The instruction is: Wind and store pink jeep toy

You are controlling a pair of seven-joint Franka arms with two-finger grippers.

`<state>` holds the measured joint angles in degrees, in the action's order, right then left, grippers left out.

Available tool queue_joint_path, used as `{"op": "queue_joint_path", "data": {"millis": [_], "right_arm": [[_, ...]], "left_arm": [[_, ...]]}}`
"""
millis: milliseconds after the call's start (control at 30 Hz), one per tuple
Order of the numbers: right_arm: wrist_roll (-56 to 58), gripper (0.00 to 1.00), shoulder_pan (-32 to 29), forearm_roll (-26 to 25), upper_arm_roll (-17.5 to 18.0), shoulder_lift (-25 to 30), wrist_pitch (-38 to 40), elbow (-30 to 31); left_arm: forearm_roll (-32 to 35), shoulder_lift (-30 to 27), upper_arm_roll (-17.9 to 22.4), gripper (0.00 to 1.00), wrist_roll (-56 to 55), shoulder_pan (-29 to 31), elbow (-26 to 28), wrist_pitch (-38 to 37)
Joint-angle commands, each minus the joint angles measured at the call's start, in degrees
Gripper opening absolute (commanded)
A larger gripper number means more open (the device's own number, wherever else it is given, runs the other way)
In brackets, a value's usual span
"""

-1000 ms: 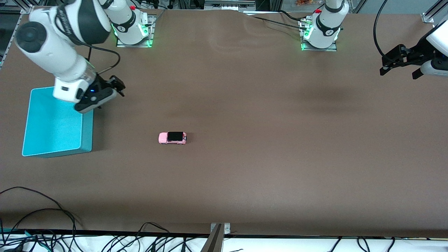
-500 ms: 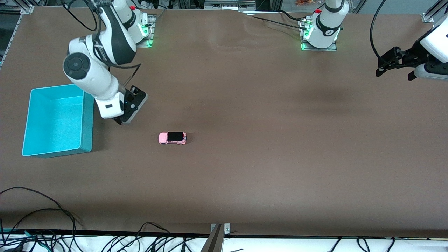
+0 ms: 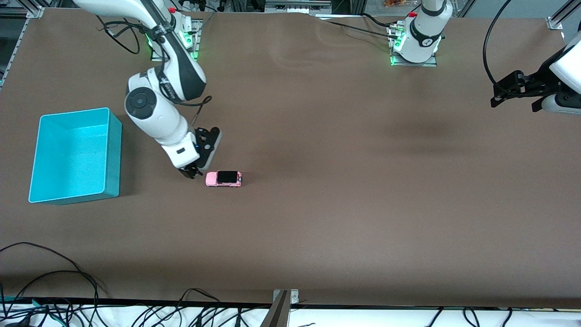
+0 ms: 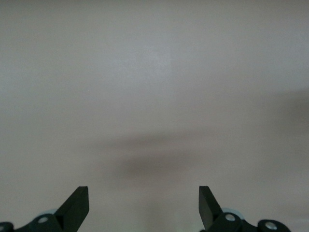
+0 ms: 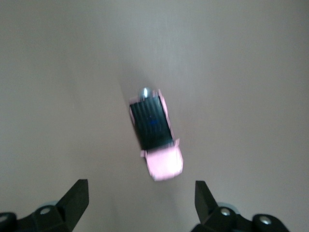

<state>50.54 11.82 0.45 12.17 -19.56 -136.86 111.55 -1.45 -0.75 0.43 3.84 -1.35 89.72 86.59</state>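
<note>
Right gripper (image 3: pixel 194 173) hangs just beside the pink jeep toy (image 3: pixel 223 178), at its pink bonnet end, fingers spread and holding nothing. Its wrist view alone shows the silver knob at the toy's roofed end (the front view cannot). Left gripper (image 3: pixel 517 93) waits open over the table's (image 3: pixel 345 218) left-arm end, well away from the turquoise bin (image 3: pixel 72 154)
</note>
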Motion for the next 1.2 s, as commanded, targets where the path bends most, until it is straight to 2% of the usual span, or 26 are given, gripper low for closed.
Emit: {"op": "queue_joint_path", "data": {"millis": [0,200,433,667,1167], "right_arm": [[2.98,0.97,1.1,-1.24,-0.22,-5.3,0.54,-5.28],[4.92,0.97,1.02,-3.26,-0.22,-7.94,0.19,-5.46],[7.38,0.97,1.1,-3.35,-0.3,-8.47,0.19,-5.55],[7.74,0.99,1.54,-3.36,-0.3,-11.72,-2.27,-7.4],[8.44,0.99,4.88,-3.36,-3.2,-16.73,-7.1,-10.74]], "left_arm": [[-0.92,1.1,0.01,1.0,-0.5,0.39,-2.36,-1.34],[-0.48,1.1,0.18,1.0,-0.5,0.47,-3.15,-1.25],[-0.4,1.37,0.18,1.0,-0.41,0.91,-4.38,-1.08],[-0.4,1.81,0.18,1.0,-0.5,0.91,-4.47,-0.9],[-0.4,2.33,0.18,1.0,-0.5,0.91,-4.56,-0.81]]}}
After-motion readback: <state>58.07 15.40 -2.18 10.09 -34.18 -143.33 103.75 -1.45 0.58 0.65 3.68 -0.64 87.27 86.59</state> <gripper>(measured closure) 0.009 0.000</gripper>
